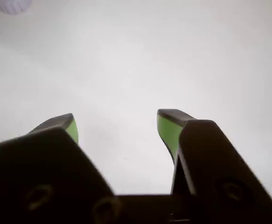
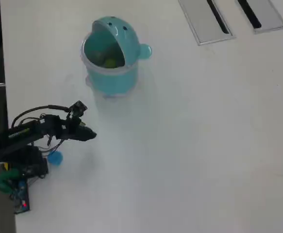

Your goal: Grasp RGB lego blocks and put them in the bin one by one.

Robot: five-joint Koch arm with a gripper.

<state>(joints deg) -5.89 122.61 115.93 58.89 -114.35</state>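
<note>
White tabletop (image 2: 190,145) fills both views. Teal bin (image 2: 111,63) stands upper left in overhead view, swing lid tipped back, yellow-green block (image 2: 109,62) visible inside. Small blue object on table by arm base. Arm (image 2: 34,132) lies lower left, well apart from bin. Gripper (image 1: 117,126) in wrist view: green-padded jaws spread, nothing between them, bare table beneath. Grey slotted panels (image 2: 207,19) top right.
</note>
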